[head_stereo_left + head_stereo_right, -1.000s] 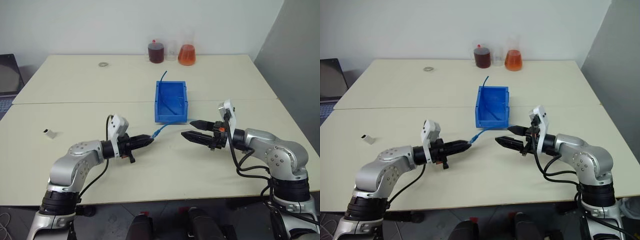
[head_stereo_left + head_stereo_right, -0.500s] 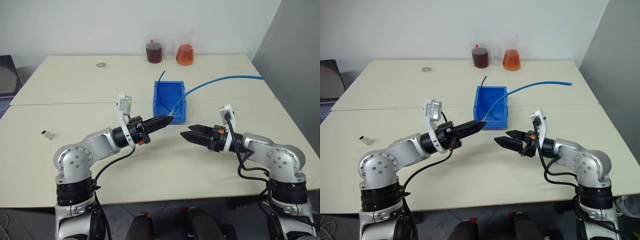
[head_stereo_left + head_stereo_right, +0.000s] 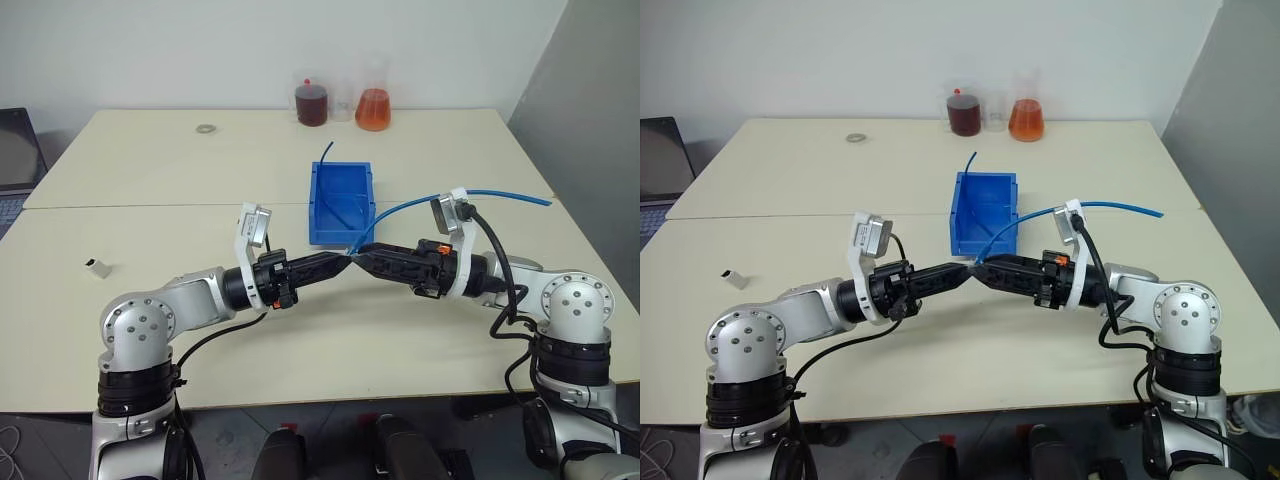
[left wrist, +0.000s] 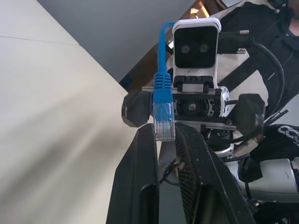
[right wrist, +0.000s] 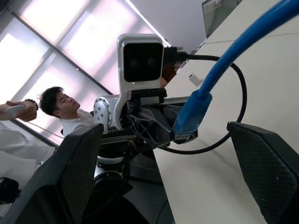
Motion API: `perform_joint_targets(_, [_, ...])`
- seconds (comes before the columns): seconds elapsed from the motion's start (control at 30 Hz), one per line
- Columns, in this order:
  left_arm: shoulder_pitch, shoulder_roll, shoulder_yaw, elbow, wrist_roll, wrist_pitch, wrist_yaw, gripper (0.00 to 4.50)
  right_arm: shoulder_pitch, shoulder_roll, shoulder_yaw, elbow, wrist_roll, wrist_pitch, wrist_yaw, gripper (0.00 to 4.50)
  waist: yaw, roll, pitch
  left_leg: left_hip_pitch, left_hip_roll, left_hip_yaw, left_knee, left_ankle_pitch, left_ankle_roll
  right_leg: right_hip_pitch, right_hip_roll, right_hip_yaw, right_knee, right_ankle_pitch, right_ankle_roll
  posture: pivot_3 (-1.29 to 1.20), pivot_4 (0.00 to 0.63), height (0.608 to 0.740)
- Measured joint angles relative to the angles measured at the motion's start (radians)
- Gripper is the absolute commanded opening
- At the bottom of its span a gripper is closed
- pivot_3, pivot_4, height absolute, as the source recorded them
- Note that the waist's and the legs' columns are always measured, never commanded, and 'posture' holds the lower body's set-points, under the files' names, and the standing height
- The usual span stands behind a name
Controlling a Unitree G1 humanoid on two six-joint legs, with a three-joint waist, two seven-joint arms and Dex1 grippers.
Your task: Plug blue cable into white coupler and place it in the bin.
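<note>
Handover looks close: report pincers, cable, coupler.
Left pincer shut on blue cable plug. Right pincer open around it. White coupler untouched, far left. Nothing between.

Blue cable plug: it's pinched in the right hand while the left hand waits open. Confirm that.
Hands are swapped. The left wrist view shows the left hand shut on the blue cable plug; the right hand waits open.

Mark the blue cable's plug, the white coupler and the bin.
blue cable (image 4: 164,122): left wrist view, on the clear plug between the left hand's fingers.
white coupler (image 3: 98,267): left eye view, on the small block's body.
bin (image 3: 337,236): left eye view, on its front wall.
</note>
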Motion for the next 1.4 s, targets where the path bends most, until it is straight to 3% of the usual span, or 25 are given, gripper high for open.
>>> perform_joint_targets(0.1, [0.004, -0.002, -0.015, -0.001, -0.001, -0.005, -0.002, 0.23, 0.000, 0.003, 0.015, 0.011, 0.000, -0.004, -0.003, 4.50, 0.000, 0.000, 0.000, 0.000, 0.000, 0.000, 0.000, 0.000, 0.000, 0.000, 0.000, 0.000, 0.000, 0.000, 0.000, 0.00, 0.150, 0.740])
perform_joint_targets(0.2, [0.024, -0.003, -0.019, -0.007, -0.016, -0.010, -0.002, 0.23, -0.002, 0.001, 0.016, 0.029, 0.000, -0.015, -0.002, 4.10, 0.000, 0.000, 0.000, 0.000, 0.000, 0.000, 0.000, 0.000, 0.000, 0.000, 0.000, 0.000, 0.000, 0.000, 0.000, 0.00, 0.150, 0.740])
perform_joint_targets(0.53, [0.039, 0.010, -0.019, -0.011, -0.040, -0.018, 0.002, 0.23, -0.007, -0.013, 0.014, 0.060, 0.009, -0.017, 0.000, 1.55, 0.000, 0.000, 0.000, 0.000, 0.000, 0.000, 0.000, 0.000, 0.000, 0.000, 0.000, 0.000, 0.000, 0.000, 0.000, 0.00, 0.150, 0.740])
perform_joint_targets(0.73, [0.039, 0.013, -0.019, -0.012, -0.043, -0.019, 0.006, 0.23, -0.008, -0.018, 0.015, 0.065, 0.009, -0.021, 0.013, 0.28, 0.000, 0.000, 0.000, 0.000, 0.000, 0.000, 0.000, 0.000, 0.000, 0.000, 0.000, 0.000, 0.000, 0.000, 0.000, 0.00, 0.150, 0.740])
perform_joint_targets(0.93, [0.039, 0.018, -0.020, -0.019, -0.039, -0.041, 0.000, 0.23, -0.023, -0.019, 0.016, 0.066, 0.008, -0.026, 0.015, 0.23, 0.000, 0.000, 0.000, 0.000, 0.000, 0.000, 0.000, 0.000, 0.000, 0.000, 0.000, 0.000, -0.001, 0.000, 0.000, 0.00, 0.150, 0.740])
perform_joint_targets(0.97, [0.039, 0.018, -0.020, -0.022, -0.038, -0.046, -0.001, 0.93, -0.026, -0.019, 0.016, 0.066, 0.008, -0.028, 0.016, 0.23, 0.000, 0.000, 0.000, 0.000, 0.000, 0.000, 0.000, 0.000, 0.000, 0.000, 0.000, 0.000, -0.001, 0.000, 0.000, 0.00, 0.150, 0.740])
perform_joint_targets(1.3, [0.060, 0.050, -0.019, -0.036, -0.031, -0.080, 0.000, 2.74, -0.072, -0.034, 0.052, 0.096, -0.033, -0.055, 0.033, 0.23, -0.001, 0.000, 0.000, 0.000, 0.000, 0.000, 0.000, 0.000, 0.000, 0.000, 0.000, 0.000, -0.001, 0.000, 0.000, 0.00, 0.150, 0.740])
perform_joint_targets(1.4, [0.163, 0.139, -0.016, -0.091, 0.073, -0.138, -0.003, 3.35, -0.095, -0.050, 0.064, 0.151, -0.081, -0.081, 0.059, 0.23, -0.008, 0.000, 0.000, 0.001, 0.000, 0.002, -0.001, 0.000, 0.000, -0.001, 0.000, 0.002, -0.001, 0.000, 0.000, 0.00, 0.150, 0.740])
